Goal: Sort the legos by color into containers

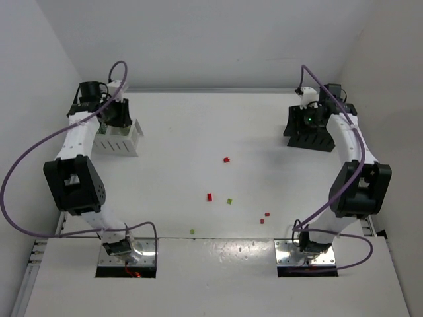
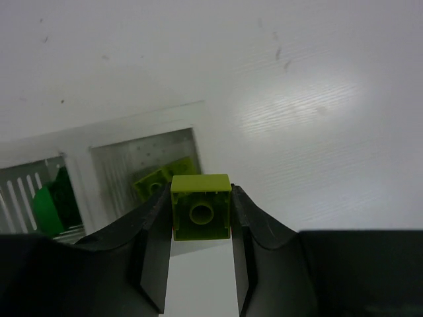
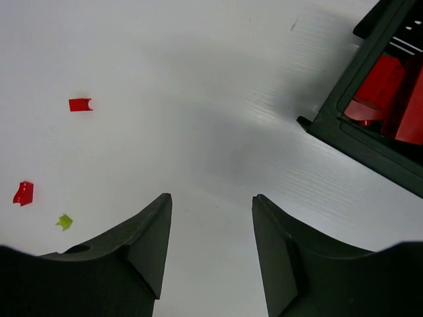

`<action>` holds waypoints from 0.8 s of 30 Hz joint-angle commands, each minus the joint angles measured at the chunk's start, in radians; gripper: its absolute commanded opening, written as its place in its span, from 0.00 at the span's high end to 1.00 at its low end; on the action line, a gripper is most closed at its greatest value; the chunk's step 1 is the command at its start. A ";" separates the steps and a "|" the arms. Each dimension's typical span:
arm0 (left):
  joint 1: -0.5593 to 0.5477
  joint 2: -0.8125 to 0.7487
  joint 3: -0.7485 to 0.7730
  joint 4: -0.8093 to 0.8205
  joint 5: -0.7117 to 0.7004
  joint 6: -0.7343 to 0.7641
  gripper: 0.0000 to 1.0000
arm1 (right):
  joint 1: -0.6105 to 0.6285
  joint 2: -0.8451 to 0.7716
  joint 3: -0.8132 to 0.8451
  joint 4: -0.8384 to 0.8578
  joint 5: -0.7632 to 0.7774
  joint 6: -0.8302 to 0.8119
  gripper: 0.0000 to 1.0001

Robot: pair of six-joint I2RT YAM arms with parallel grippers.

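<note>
- Left hand point(image 2: 201, 228): clenched on one yellow-green brick point(image 2: 201, 211), one finger on each side. The brick's hollow underside faces the wrist camera.
- Position of that brick: held in the air above the white slatted bin point(image 2: 82, 165), at the far left of the counter point(image 1: 198, 132).
- White slatted bin, contents: one compartment holds another yellow-green piece point(image 2: 155, 179). The neighbouring compartment holds green pieces point(image 2: 47, 208).
- Right hand point(image 3: 210, 211): released, fingers apart with nothing between them, over bare counter just beside the black bin point(image 3: 357, 142).
- Black bin: far right of the counter. Red pieces point(image 3: 383, 82) lie in the compartment that shows.
- Loose legos, mid-counter, well apart from both bins:
  - far red brick point(image 1: 226, 159)
  - central red brick point(image 1: 209, 197), with a yellow-green bit point(image 1: 229, 201) near it
  - red pair point(image 1: 265, 217)
  - nearest yellow-green bit point(image 1: 192, 231)
</note>
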 commanded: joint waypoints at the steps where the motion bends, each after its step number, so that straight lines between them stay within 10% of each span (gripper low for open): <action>1: 0.059 0.057 0.064 -0.042 0.053 0.003 0.90 | 0.050 -0.006 0.026 0.006 0.033 -0.011 0.48; 9: 0.117 0.142 0.104 -0.023 0.020 -0.006 0.87 | 0.169 -0.024 -0.022 0.043 0.111 -0.020 0.42; 24: 0.117 0.062 0.113 0.030 0.006 -0.017 0.32 | 0.322 0.040 -0.031 0.052 0.158 0.009 0.41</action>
